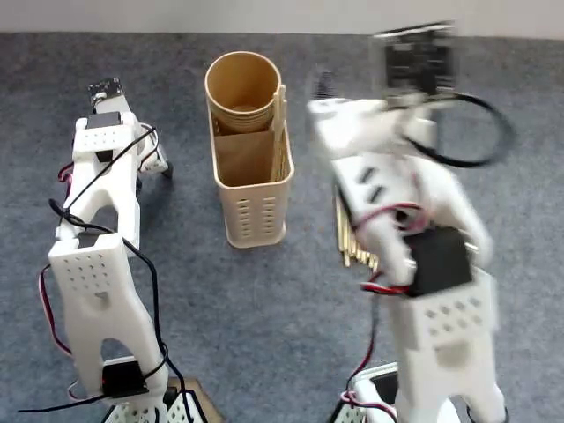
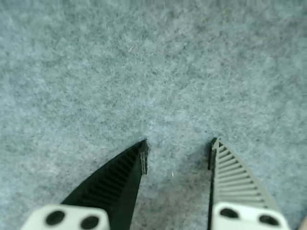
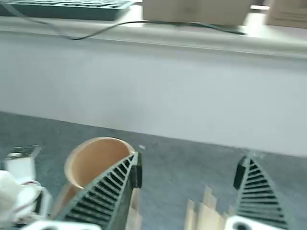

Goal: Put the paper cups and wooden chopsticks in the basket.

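- Where the high view looks down on the grey table (image 1: 291, 352), a cream slotted basket (image 1: 256, 211) stands upright at upper centre, between the two arms.
- Stacked paper cups (image 1: 242, 88) sit in the basket's far compartment, their round rim rising above its walls.
- A few upright chopsticks (image 1: 280, 132) lean against the basket's right wall.
- A bundle of loose chopsticks (image 1: 351, 242) lies flat on the table, right of the basket and apart from it, partly covered by the right arm (image 1: 423, 264).
- The right arm fills the right half of the frame and is blurred, so its gripper is hard to make out from above.
- The left arm (image 1: 101, 220) runs up the left side of the frame, well apart from the basket.
- From the left wrist, the left gripper (image 2: 177, 148) is released, its fingers spread over bare grey table and grasping nothing.
- From the right wrist, the right gripper (image 3: 189, 167) is also spread wide and holds nothing.
- Beyond it, the mouth of the paper cups (image 3: 91, 163) shows at lower left, a white wall (image 3: 192, 91) rises behind, and pale stick tips, probably the loose chopsticks (image 3: 206, 213), show at the bottom edge.
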